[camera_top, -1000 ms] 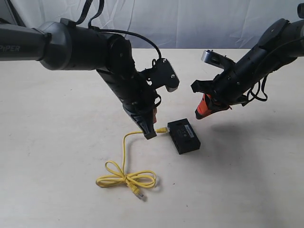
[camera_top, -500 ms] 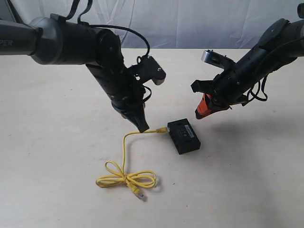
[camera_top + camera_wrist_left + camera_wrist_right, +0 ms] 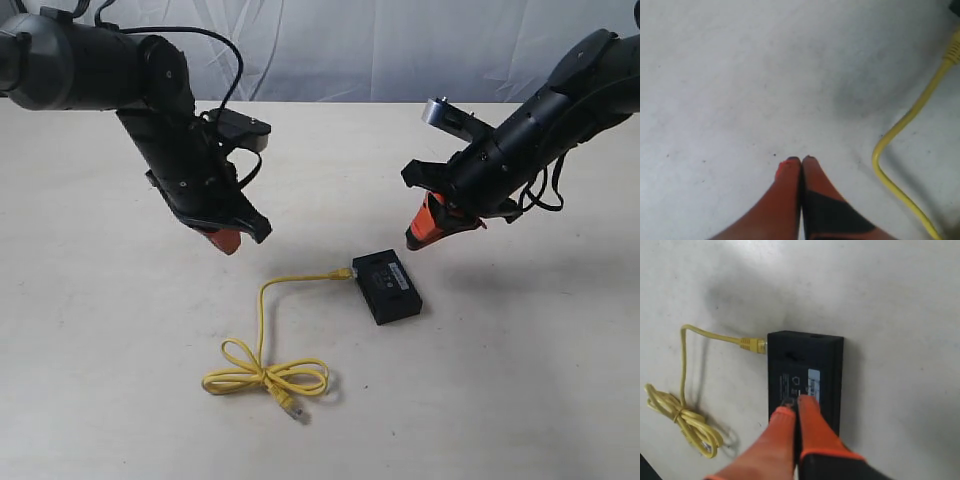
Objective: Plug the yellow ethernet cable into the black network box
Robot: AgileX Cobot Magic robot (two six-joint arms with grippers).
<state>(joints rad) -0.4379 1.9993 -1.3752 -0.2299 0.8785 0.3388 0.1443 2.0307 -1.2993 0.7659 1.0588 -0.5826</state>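
The black network box (image 3: pixel 386 286) (image 3: pixel 805 370) lies flat on the pale table. The yellow ethernet cable (image 3: pixel 264 320) (image 3: pixel 684 365) (image 3: pixel 900 130) has one plug at the box's left side (image 3: pixel 343 273) (image 3: pixel 754 344), seemingly seated in a port. Its other end lies loose beside a bundled loop (image 3: pixel 265 378). My left gripper (image 3: pixel 228 241) (image 3: pixel 800 159) hovers left of the cable, shut on nothing. Above and right of the box, my right gripper (image 3: pixel 416 239) (image 3: pixel 795 405) is shut and empty too.
A pale cloth backdrop (image 3: pixel 380 50) hangs behind the table's far edge. Both black arms (image 3: pixel 90 60) (image 3: pixel 560 110) reach in from the upper corners. Bare tabletop (image 3: pixel 120 330) surrounds the cable and box.
My left gripper has let go of the cable near the box and pulled back to the left. The cable and box stay put. The right arm has barely moved.
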